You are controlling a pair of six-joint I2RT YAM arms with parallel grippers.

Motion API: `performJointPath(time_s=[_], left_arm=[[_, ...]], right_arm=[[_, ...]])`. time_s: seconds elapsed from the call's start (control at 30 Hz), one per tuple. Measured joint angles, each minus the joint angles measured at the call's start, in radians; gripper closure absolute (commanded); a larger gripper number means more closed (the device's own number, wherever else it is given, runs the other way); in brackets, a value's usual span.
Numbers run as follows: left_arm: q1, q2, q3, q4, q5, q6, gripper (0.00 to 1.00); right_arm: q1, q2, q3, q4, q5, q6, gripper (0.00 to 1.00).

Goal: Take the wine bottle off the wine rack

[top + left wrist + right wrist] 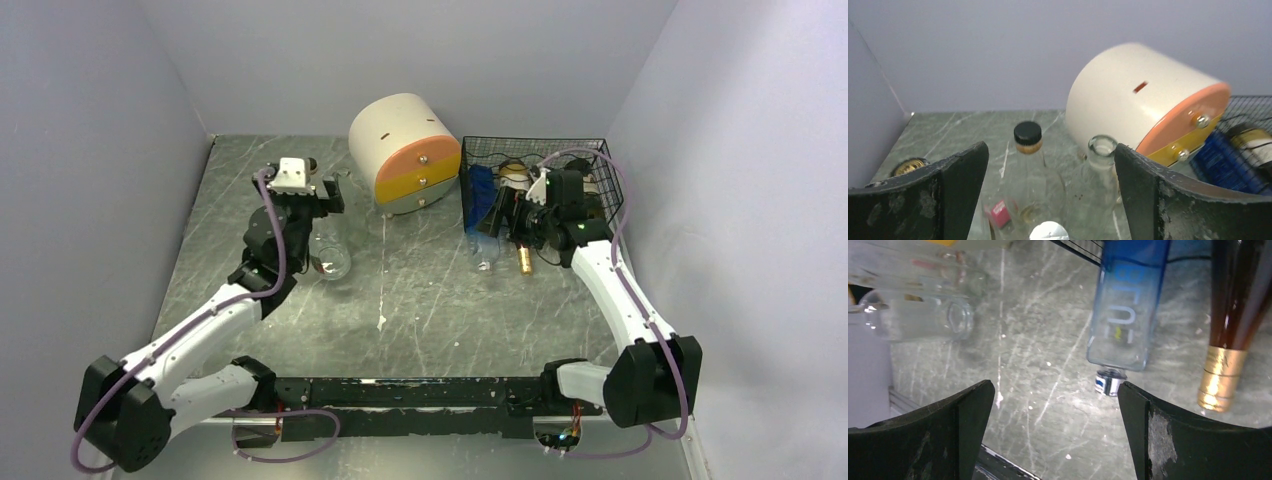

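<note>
Black mesh wine rack [598,170], cream-and-orange drawer unit [395,125], grey marbled table [420,300]

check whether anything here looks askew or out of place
The round drawer unit sits turned, its orange and yellow fronts angled to the right instead of straight ahead. At the wine rack, the blue bottle and the gold-necked wine bottle lie with their necks poking out past the front.

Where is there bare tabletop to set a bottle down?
Free: the centre tabletop, bordered by the clear glass bottles on the left, the round drawer unit behind and the wine rack on the right. Crowded: just in front of that rack, where the blue bottle and the gold-foiled wine bottle stick out.
</note>
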Motion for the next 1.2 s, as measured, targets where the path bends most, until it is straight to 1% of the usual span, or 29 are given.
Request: performJointPath(time_s=[0.1,0.17,0.3,0.5,0.6,0.7,0.87,0.97,1.2], left_arm=[[0.0,-0.065,0.012,-0.005,0.037,0.008,0.0],[0.0,-0.106,0.014,-0.005,0.069,0.011,0.03],[0.0,-0.161,0.014,0.008,0.153,0.006,0.04],[-0.011,-0.138,0.019,0.008,0.283,-0.025,0.05],[-0.034,-0.123,0.024,0.004,0.347,-0.034,0.05],[-0.093,-0.108,0.025,0.005,0.398,-0.028,0.04],[-0.192,-0.08,0.025,0.003,0.431,-0.001,0.03],[-0.23,-0.069,0.025,0.003,0.434,0.018,0.03],[-0.259,-0.059,0.025,0.003,0.434,0.064,0.03]], right_arm=[[0.0,-0.013,-0.029,-0.031,0.037,-0.008,0.02],[0.002,-0.023,-0.063,-0.047,0.055,-0.008,0.03],[0.044,-0.013,-0.125,-0.068,0.125,0.003,0.03],[0.163,0.066,-0.129,-0.048,0.279,0.003,0.03],[0.171,0.127,-0.126,-0.012,0.343,-0.006,0.03],[0.171,0.198,-0.113,0.039,0.397,-0.022,0.03],[0.173,0.268,-0.103,0.134,0.431,-0.05,0.07],[0.173,0.29,-0.098,0.183,0.439,-0.058,0.08],[0.173,0.328,-0.085,0.29,0.44,-0.065,0.08]])
